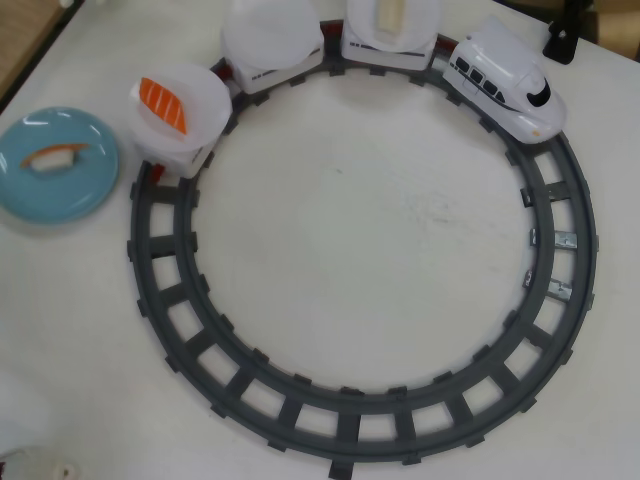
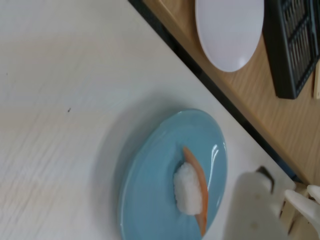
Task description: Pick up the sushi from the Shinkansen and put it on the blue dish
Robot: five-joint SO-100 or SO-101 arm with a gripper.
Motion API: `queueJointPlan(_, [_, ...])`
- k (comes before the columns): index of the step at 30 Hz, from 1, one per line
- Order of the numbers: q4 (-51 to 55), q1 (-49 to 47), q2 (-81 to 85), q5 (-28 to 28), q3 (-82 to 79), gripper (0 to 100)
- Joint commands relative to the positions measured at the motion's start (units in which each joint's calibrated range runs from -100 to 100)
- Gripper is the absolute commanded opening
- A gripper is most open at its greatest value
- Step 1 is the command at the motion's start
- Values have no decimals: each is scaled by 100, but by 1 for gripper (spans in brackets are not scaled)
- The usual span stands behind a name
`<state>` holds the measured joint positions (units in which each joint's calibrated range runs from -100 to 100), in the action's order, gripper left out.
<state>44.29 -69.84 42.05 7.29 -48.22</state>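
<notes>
In the overhead view the white Shinkansen (image 1: 505,85) stands on the grey ring track (image 1: 350,425) at the top right, pulling three wagons. The pale cream sushi (image 1: 390,15) lies on the plate of the first wagon behind the engine. The second wagon's plate (image 1: 270,35) is bare. The third carries an orange salmon piece (image 1: 163,103). The blue dish (image 1: 55,165) at the left holds a white piece with an orange stripe (image 1: 55,155), also seen in the wrist view (image 2: 189,189) on the dish (image 2: 150,190). White parts of my gripper (image 2: 282,187) show at the wrist view's lower right, beside the dish and holding nothing.
In the wrist view a dark table edge runs diagonally. Beyond it lie a wooden surface with a white plate (image 2: 229,32) and a black grid tray (image 2: 295,45). In the overhead view a black object (image 1: 562,40) sits behind the engine.
</notes>
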Motion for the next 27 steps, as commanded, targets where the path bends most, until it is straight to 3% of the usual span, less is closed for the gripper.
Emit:
queueJointPlan(1, [-1401,188,1871,18,-2077,24])
queueJointPlan(27, [-1409,144,1780,13,-2113,24])
